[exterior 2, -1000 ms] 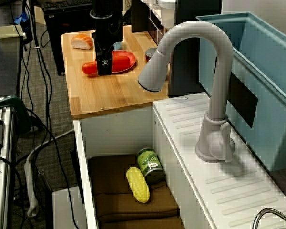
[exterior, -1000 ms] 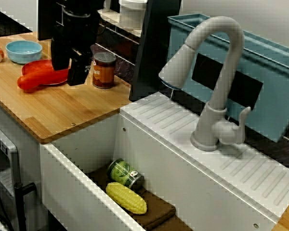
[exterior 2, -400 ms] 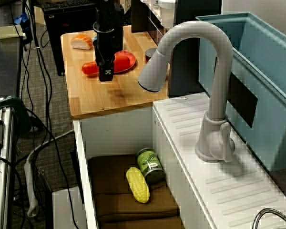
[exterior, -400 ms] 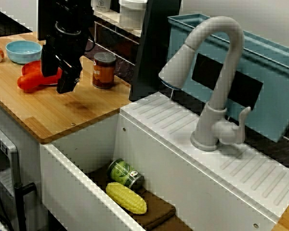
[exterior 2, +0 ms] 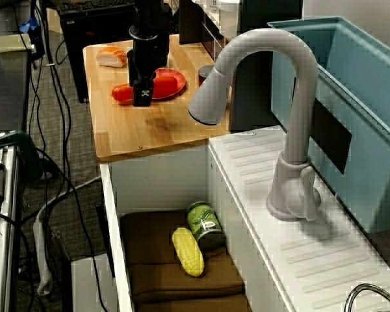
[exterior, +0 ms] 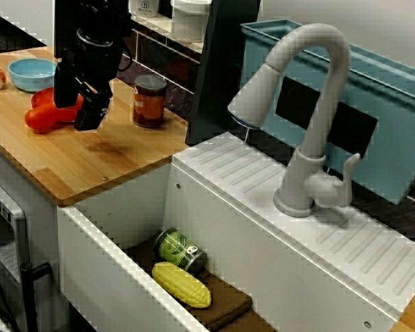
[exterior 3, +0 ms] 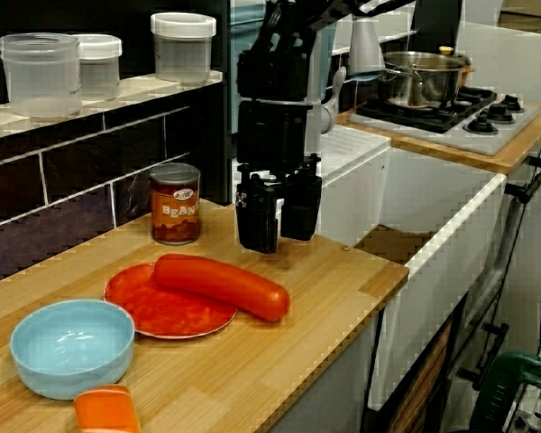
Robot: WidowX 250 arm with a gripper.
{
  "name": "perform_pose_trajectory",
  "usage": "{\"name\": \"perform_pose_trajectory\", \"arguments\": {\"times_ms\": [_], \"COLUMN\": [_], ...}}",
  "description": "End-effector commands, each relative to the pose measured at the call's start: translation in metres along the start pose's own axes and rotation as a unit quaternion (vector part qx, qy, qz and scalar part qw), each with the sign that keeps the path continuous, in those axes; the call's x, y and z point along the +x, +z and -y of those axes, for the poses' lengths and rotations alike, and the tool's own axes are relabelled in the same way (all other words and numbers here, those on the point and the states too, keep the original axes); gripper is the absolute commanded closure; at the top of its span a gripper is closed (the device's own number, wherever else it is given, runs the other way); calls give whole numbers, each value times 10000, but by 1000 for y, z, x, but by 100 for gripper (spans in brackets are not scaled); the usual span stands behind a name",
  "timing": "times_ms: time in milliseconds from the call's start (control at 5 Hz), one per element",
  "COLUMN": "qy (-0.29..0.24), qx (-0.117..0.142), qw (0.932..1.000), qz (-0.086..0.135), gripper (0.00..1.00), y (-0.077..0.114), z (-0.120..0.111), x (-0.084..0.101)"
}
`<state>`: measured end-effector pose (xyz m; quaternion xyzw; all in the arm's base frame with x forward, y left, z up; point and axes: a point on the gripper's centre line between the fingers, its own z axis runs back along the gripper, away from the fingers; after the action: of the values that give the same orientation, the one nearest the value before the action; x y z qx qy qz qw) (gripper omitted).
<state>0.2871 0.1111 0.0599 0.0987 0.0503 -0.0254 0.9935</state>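
My black gripper (exterior 3: 278,240) hangs over the wooden counter (exterior 3: 325,298), fingers pointing down, open with nothing between them. In the view along the counter it is just behind the right end of a long red sausage (exterior 3: 221,284), which lies half on a red plate (exterior 3: 162,316). A beans can (exterior 3: 175,203) stands to the gripper's left by the tiled wall. From the view beside the sink the gripper (exterior: 75,114) covers part of the sausage (exterior: 41,116) and the plate. In the view from above the sink the gripper (exterior 2: 142,101) stands at the plate's edge.
A blue bowl (exterior 3: 72,347) and an orange-topped piece (exterior 3: 106,410) sit at the counter's near end. The sink (exterior: 111,270) holds a green can (exterior: 180,249) and a corn cob (exterior: 181,283) on a brown cloth. A grey faucet (exterior: 311,111) and blue rack (exterior: 380,117) stand beyond.
The gripper has shifted away from the beans can toward the sausage and plate, and tilted a little. Nothing on the counter has moved.
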Motion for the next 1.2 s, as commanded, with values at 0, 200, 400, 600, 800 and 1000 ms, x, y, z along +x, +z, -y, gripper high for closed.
{"name": "perform_pose_trajectory", "arguments": {"times_ms": [0,200,400,600,800,1000], "qy": [162,160,114,126,203,218], "qx": [35,35,-12,-36,-46,-75], "qw": [9998,9999,9997,9995,9992,9991], "qz": [70,-23,-195,-288,-354,-364], "gripper": [0,0,0,0,0,0], "y": [11,9,4,3,2,3], "z": [-25,-31,-33,-37,-42,-45], "x": [7,7,7,7,9,9]}}
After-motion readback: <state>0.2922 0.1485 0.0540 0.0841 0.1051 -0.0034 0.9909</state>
